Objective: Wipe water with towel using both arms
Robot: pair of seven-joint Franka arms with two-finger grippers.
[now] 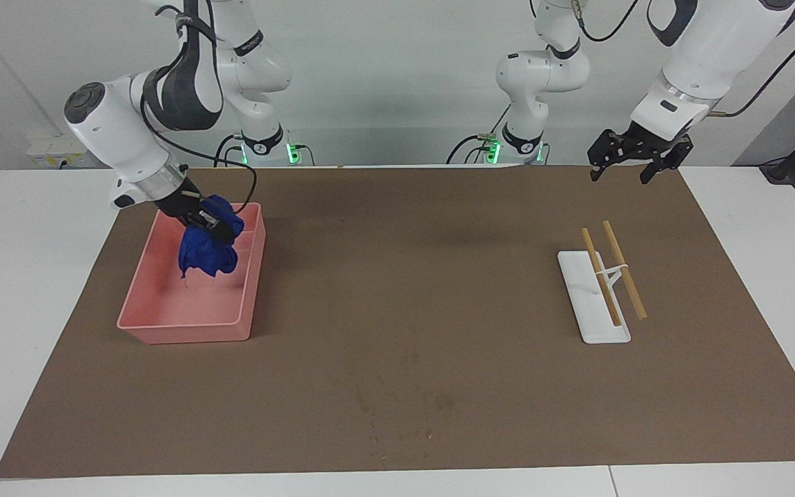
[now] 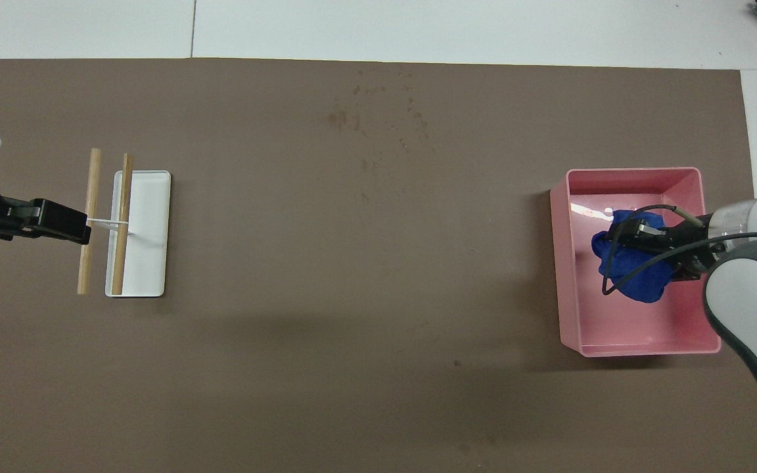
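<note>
The deep-blue towel (image 1: 205, 254) (image 2: 638, 279) hangs bunched inside the pink tray (image 1: 183, 333) (image 2: 561, 263) at the right arm's end of the table. My right gripper (image 1: 210, 225) (image 2: 625, 240) is shut on the towel's top. I cannot tell whether the cloth's lower end touches the tray floor. The water (image 1: 439, 400) (image 2: 339, 118) is a faint dark blotch on the brown mat, farther from the robots than the tray, near the mat's middle. My left gripper (image 1: 620, 176) (image 2: 85, 230) waits open in the air over the mat at the left arm's end, holding nothing.
A white flat holder (image 1: 594, 328) (image 2: 152, 230) lies at the left arm's end with two wooden sticks (image 1: 624, 269) (image 2: 92, 217) across it. The brown mat (image 1: 397, 290) covers most of the white table.
</note>
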